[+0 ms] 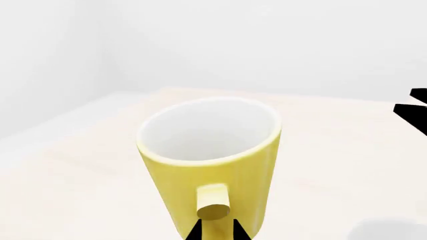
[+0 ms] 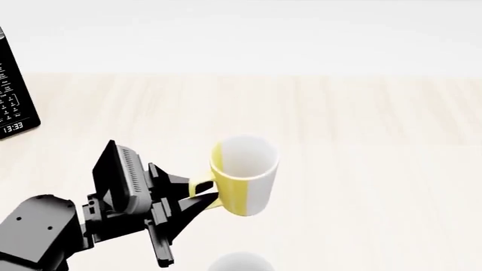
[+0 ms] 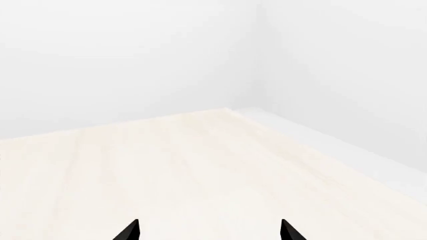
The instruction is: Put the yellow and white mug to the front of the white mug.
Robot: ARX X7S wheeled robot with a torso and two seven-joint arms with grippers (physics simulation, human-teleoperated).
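My left pincer (image 2: 202,199) is clamped on the yellow handle (image 2: 202,186) of the yellow and white mug (image 2: 242,175). The fingertips (image 1: 235,231) sit on either side of the handle's stub in my left wrist view. The mug is a little tilted, with its mouth open toward the head camera and its white interior showing. The yellow half faces my left arm; the white half faces away from it. Whether its base touches the tabletop (image 2: 362,130) I cannot tell.

The white mug (image 2: 241,263) is only a pale rim at the lowest edge of the head view, nearer to me than the held mug and almost directly below it in that picture. The two are apart. A faint grey patch at the corner of the left wrist view may be the same mug; too blurred to say.

My right pincer (image 3: 210,231) shows just two dark tips, spread wide with nothing between them, above bare pale wood.

A black panel with white digits (image 2: 17,90) stands at the far left of the head view.
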